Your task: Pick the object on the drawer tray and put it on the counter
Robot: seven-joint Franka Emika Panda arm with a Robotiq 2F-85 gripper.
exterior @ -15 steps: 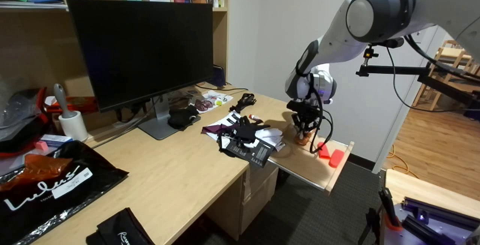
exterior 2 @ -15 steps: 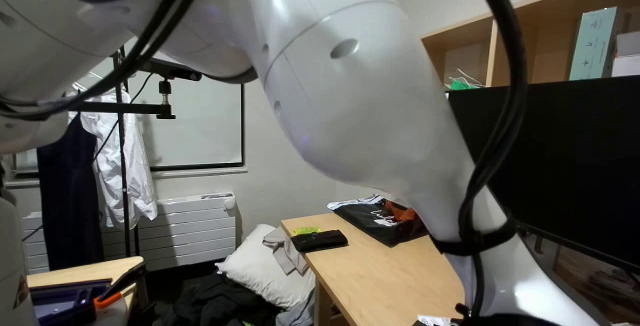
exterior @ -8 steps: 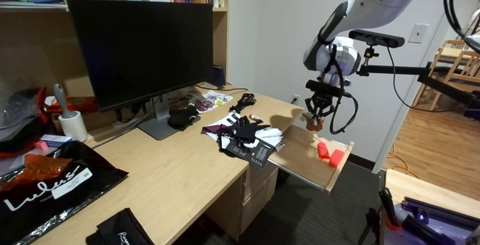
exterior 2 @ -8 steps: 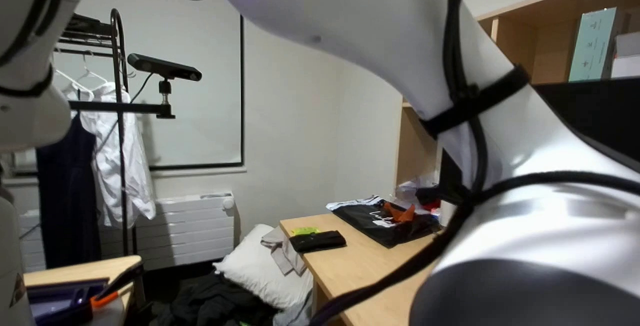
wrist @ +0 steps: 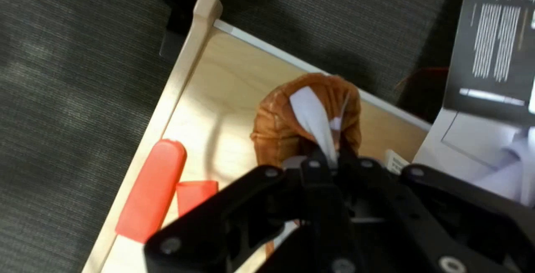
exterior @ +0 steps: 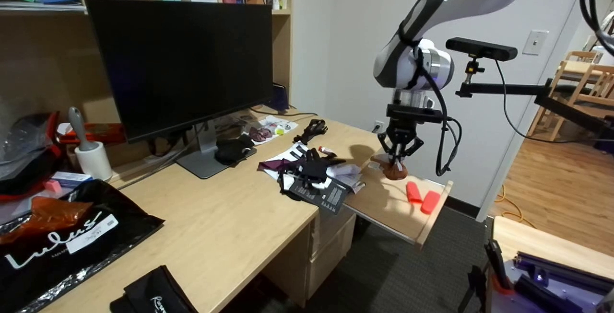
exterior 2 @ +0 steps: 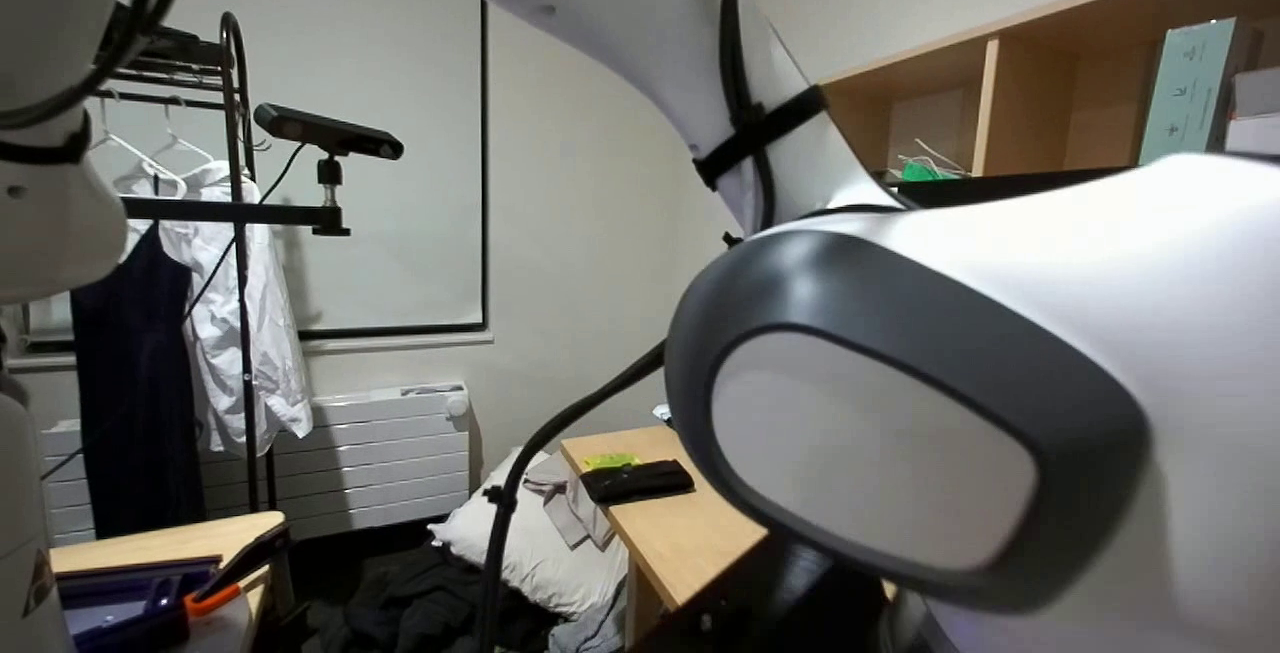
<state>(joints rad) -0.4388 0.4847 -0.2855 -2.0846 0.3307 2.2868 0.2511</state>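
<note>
- Pincer (exterior: 396,158) jaws together, apparently clamped on the brown object (wrist: 288,128) by its gathered top, likely so the bulk hangs free for carrying.
- Object is over the drawer tray (exterior: 386,207), looks clear of it, but I can't see underneath.
- Tray sticks out from the counter (exterior: 240,202), presumably for access from above.
- Object: reddish-brown, puckered, soft-looking, white strip (wrist: 310,112) poking out where it's pinched.

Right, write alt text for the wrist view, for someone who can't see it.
The black end effector grips a lumpy brown-and-white item over the pale-wood drawer tray. Two red pieces lie on the tray at picture left; dark carpet shows beyond its edges.
</note>
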